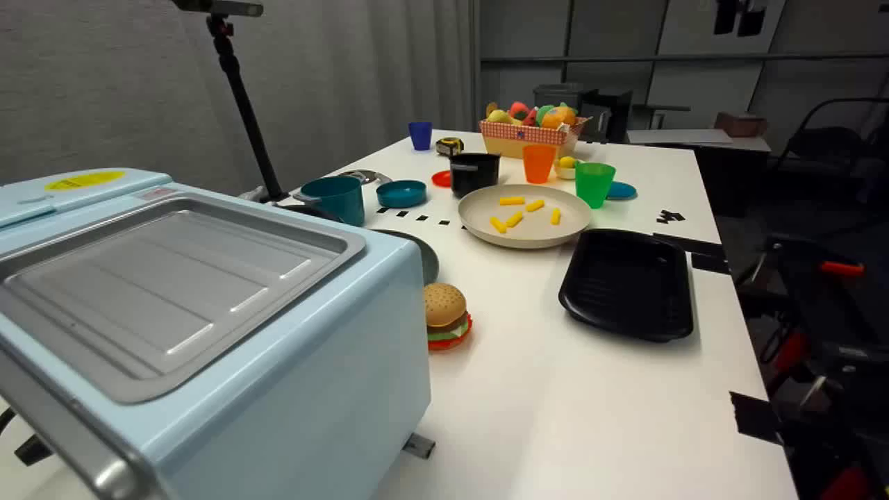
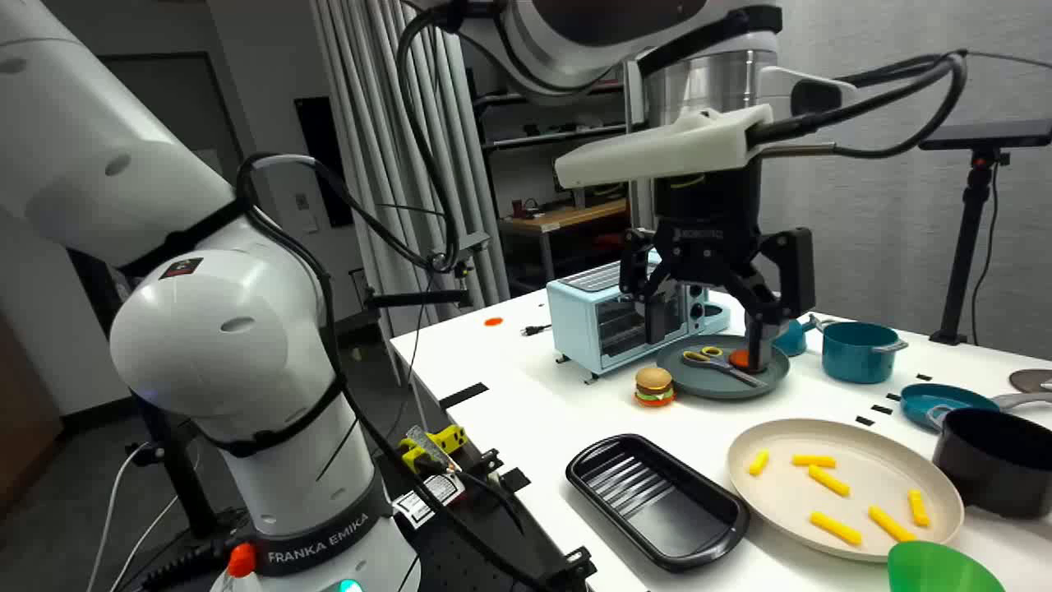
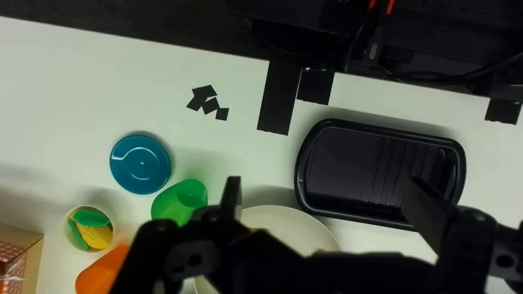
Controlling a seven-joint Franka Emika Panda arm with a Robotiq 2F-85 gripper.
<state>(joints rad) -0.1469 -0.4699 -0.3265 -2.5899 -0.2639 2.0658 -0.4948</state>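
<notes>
White tabletop (image 1: 590, 403) patched with black tape (image 3: 278, 98), grey curtain (image 1: 389, 76) alongside — claw (image 2: 707, 352) above, jaws spread wide.

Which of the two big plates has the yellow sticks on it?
The beige plate, right beside the black tray. The dark grey plate near the toaster oven holds scissors instead.

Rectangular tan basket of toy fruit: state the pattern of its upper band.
Red-and-white check; the basket's upper band shows best in an exterior view.
</notes>
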